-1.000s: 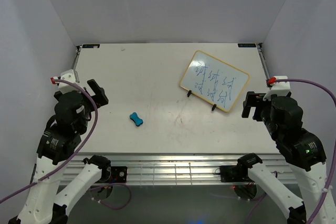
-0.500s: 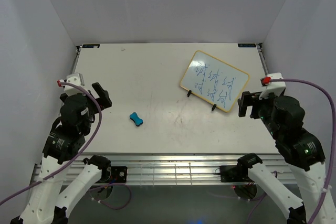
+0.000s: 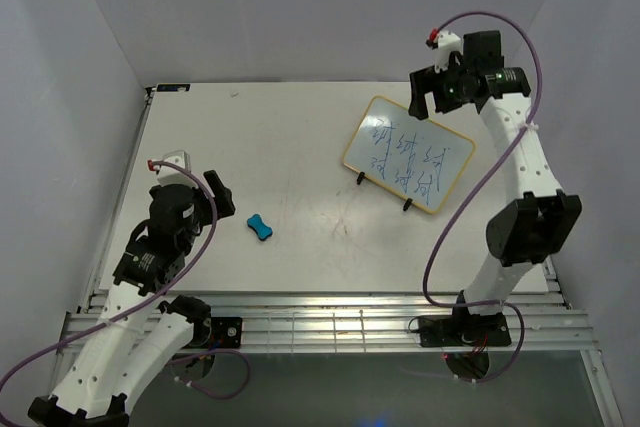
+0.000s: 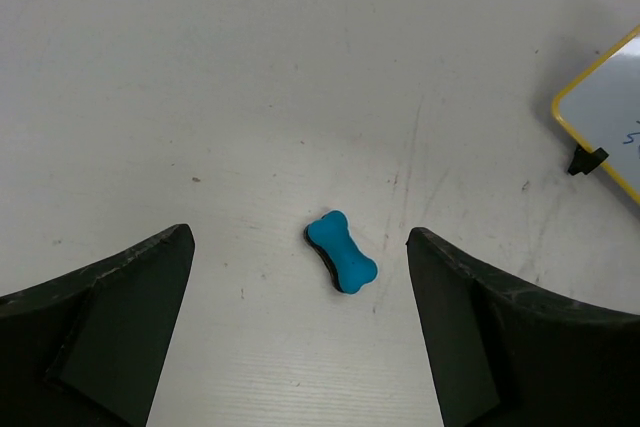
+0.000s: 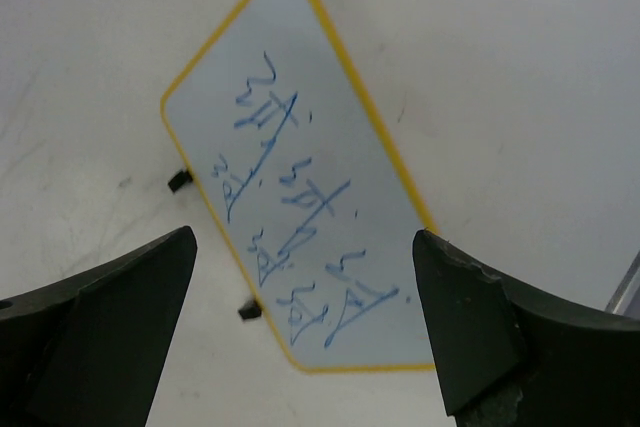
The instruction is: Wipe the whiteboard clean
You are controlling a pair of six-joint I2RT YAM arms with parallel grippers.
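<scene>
Both stand wide open and empty: left gripper (image 3: pixel 222 199) raised near the blue eraser (image 3: pixel 260 228), right gripper (image 3: pixel 428 99) outstretched high over the whiteboard (image 3: pixel 408 154)

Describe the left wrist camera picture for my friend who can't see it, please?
A small blue bone-shaped eraser lies on a scuffed white table, framed between the two dark fingers of the open left gripper. At the right edge, a corner of the yellow-framed whiteboard shows, with one black stand foot.

whiteboard (image 5: pixel 300 192) yel. frame, blue scribbles, blue eraser (image 4: pixel 341 252)
</scene>
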